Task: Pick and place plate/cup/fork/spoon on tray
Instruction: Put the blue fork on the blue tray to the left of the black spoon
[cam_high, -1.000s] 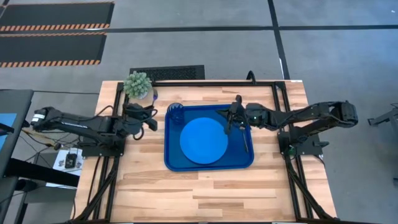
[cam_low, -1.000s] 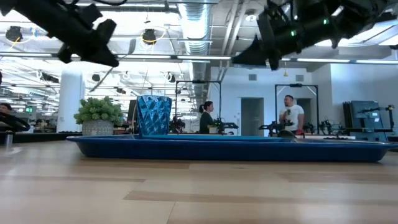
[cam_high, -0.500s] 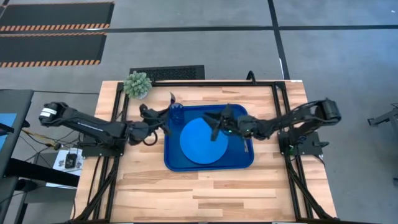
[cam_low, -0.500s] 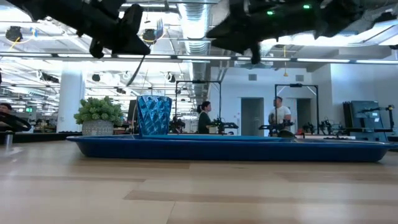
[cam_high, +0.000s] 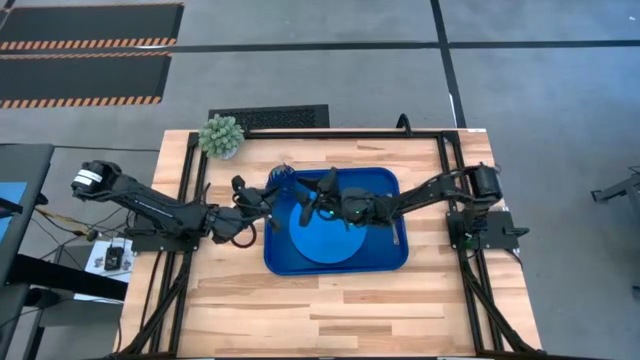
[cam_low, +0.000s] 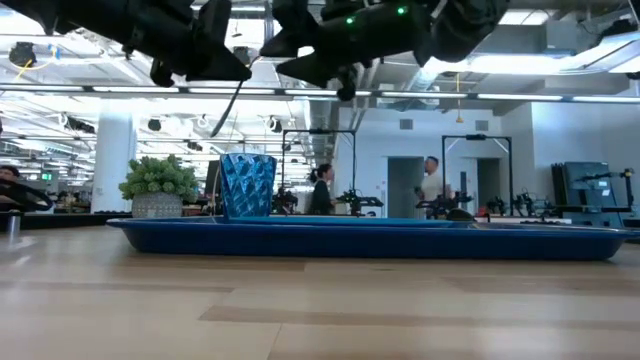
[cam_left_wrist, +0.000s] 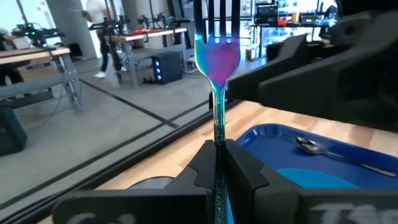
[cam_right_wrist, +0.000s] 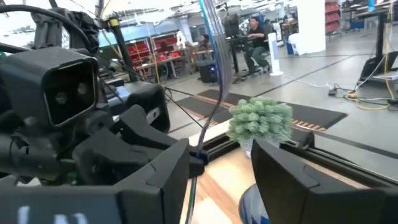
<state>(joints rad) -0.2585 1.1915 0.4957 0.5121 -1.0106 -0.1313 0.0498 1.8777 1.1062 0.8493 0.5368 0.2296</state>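
The dark-blue tray (cam_high: 385, 262) lies mid-table with the light-blue plate (cam_high: 325, 235) on it. The dark spoon (cam_left_wrist: 329, 154) lies along the tray's right side. The blue cup (cam_low: 247, 186) stands at the tray's far left corner. My left gripper (cam_high: 262, 200) hovers over the tray's left rim, shut on the fork (cam_left_wrist: 216, 59). My right gripper (cam_high: 310, 193) hangs open above the plate's far left part, facing the left gripper. In the right wrist view the fork (cam_right_wrist: 216, 68) stands just ahead of the open fingers, apart from them. My left gripper pinches the fork's thin handle (cam_left_wrist: 218, 148) between its two fingers, well below the tines. The fingers come from the table's left and cross the handle. The fork stands roughly upright in their tips, tines (cam_left_wrist: 216, 18) up, lifted clear of tray and table.
A small green potted plant (cam_high: 221, 134) stands at the table's far left corner, behind the cup. Bare wood lies in front of the tray toward the near edge. People and workbenches show in the room beyond the table.
My right gripper has swung from the tray's far right side toward the table's left, across the plate, and has opened. My left gripper has carried the fork from beside the plant toward the tray's left rim. The two grippers now face each other closely.
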